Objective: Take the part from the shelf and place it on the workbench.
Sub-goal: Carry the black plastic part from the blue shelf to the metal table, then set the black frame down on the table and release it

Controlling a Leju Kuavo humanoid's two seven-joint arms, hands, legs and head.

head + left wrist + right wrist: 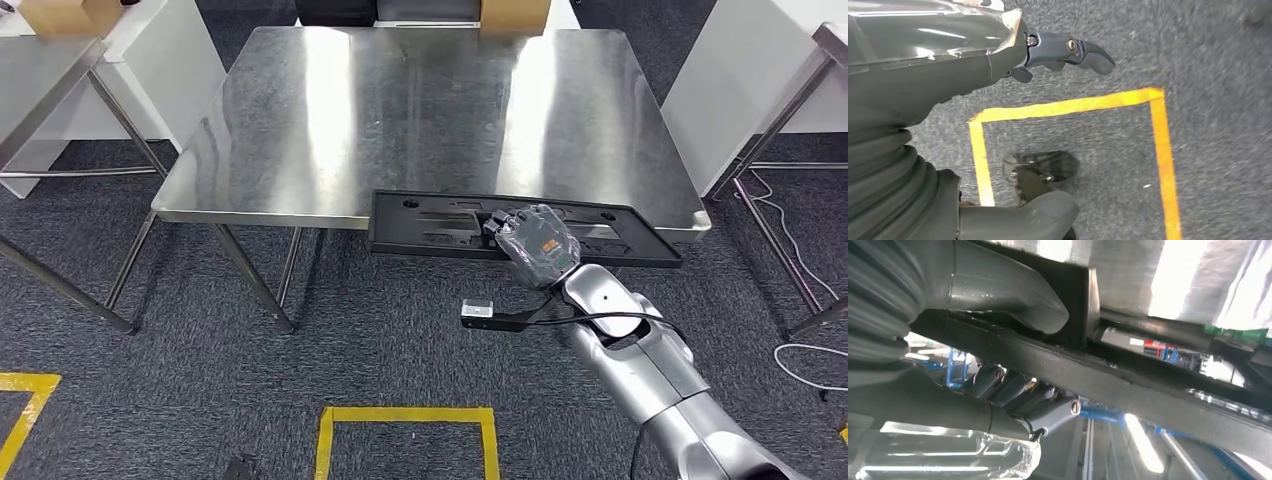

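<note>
Left hand [1063, 55] hangs low over the grey carpet, its fingers loosely apart and holding nothing, with a corner of yellow floor tape [1068, 106] below it. Further right, the right hand [538, 245] grips the long black plastic part [440, 225] near its middle; the right wrist view shows the thumb [1013, 292] pressed on one face and the darker fingers [1018, 395] wrapped under the opposite face.

In the head view the part lies at about 6 o'clock on the steel desk [400, 110], its long axis running from 9 o'clock to 3 o'clock along the desk's near edge. The far long side appears to rest over the edge, while the near side overhangs toward the robot; whether it bears fully on the surface cannot be told.

Judging from this, the placing is nearly done but the part needs to travel toward 12 o'clock, deeper onto the desk, before the right hand lets go. The right arm alone is near enough.
</note>
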